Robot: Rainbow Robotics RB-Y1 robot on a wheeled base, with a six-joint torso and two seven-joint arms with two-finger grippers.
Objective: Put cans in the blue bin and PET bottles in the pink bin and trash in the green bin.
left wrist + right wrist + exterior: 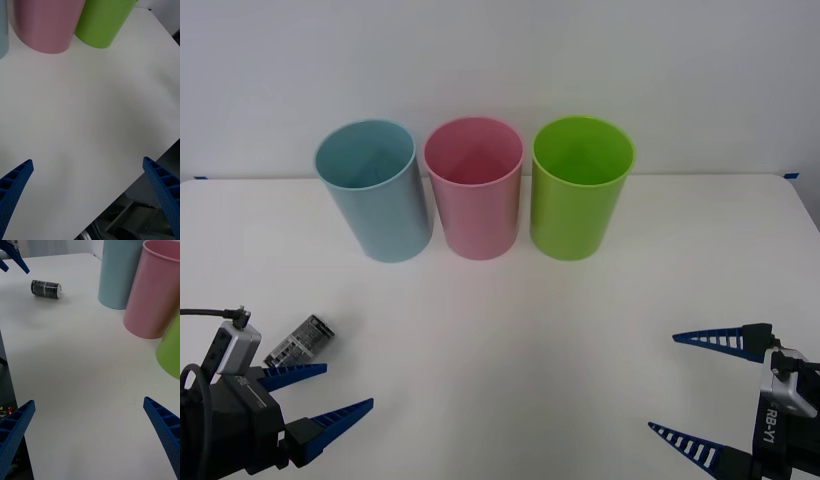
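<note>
Both claws spread, holding nothing: my left gripper (328,395) lower left of frame, my right gripper (695,385) lower right. Drink can (300,341) on its side on the white table (510,330), just beside my left fingers. Blue bin (374,190), pink bin (474,187), green bin (578,187) upright in a row at the far edge.

Light: bright, even and diffuse across the table (510,330); you see no glare.
Shadows: faint, soft ones at the base of the blue bin (375,190), pink bin (474,186) and green bin (578,186).
Focus: your front view is sharp; near fingertips (15,183) look slightly soft.
</note>
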